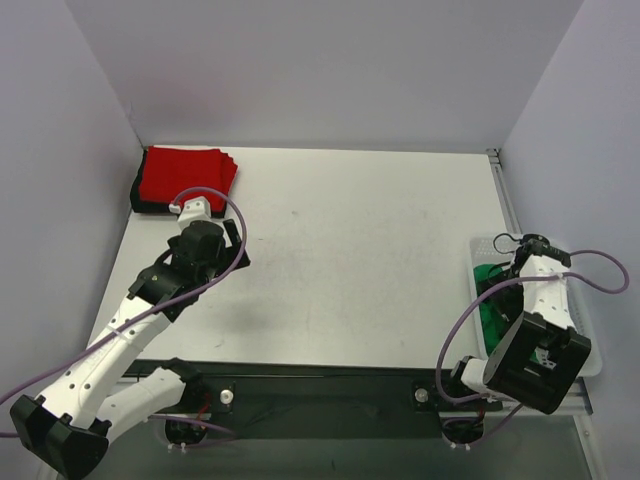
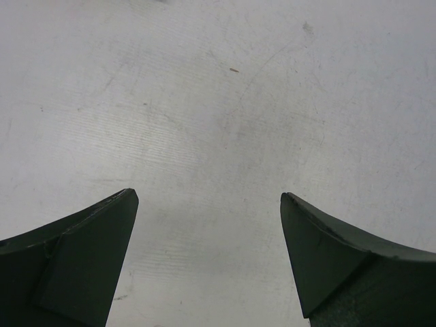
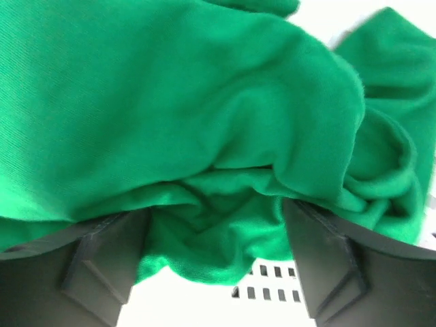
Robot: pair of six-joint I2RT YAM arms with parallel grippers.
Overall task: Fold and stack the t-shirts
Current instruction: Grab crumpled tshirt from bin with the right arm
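Observation:
A folded red t-shirt (image 1: 187, 175) lies on a folded black t-shirt (image 1: 137, 200) at the table's far left corner. My left gripper (image 1: 200, 232) hovers just in front of that stack; in the left wrist view it (image 2: 209, 197) is open and empty over bare table. A crumpled bright green t-shirt (image 1: 492, 310) lies in the white mesh basket (image 1: 590, 350) at the right. My right gripper (image 1: 508, 285) reaches down into the basket. In the right wrist view it (image 3: 214, 214) is open, its fingers wide apart with a bunch of green t-shirt (image 3: 204, 122) between them.
The table (image 1: 350, 250) is a white scuffed surface with walls at the back, left and right. The basket's perforated floor (image 3: 272, 286) shows below the green fabric. A dark rail with both arm bases runs along the near edge.

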